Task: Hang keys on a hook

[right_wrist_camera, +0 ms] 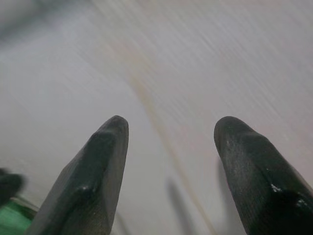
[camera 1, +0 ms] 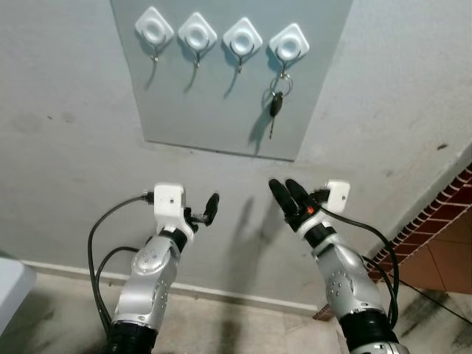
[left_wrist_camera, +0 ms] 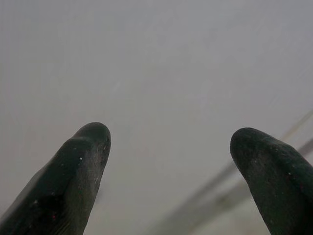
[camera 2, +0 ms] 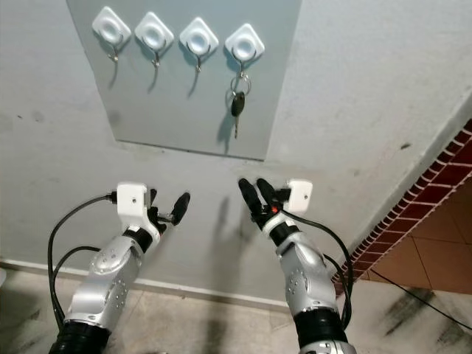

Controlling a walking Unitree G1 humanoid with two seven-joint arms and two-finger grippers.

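A grey panel point(camera 1: 214, 110) on the wall carries several white diamond-shaped hooks in a row. From the rightmost hook point(camera 1: 288, 44) hangs a key ring with a black-headed key point(camera 1: 275, 107). The other hooks, such as the leftmost hook point(camera 1: 153, 31), are bare. My right gripper point(camera 1: 287, 192) is held up below the panel, open, with nothing between its fingers point(right_wrist_camera: 93, 171). Level with it on the left is my left gripper point(camera 1: 211, 207), also open and holding nothing; its fingertips point(left_wrist_camera: 83, 156) face bare wall.
The grey plaster wall point(camera 1: 66, 147) stands close in front of both arms. A red brick-patterned edge point(camera 1: 435, 214) runs diagonally at the lower right. A pale skirting strip point(camera 1: 221, 295) runs along the wall's foot, and a white object point(camera 1: 11, 291) sits at the far left.
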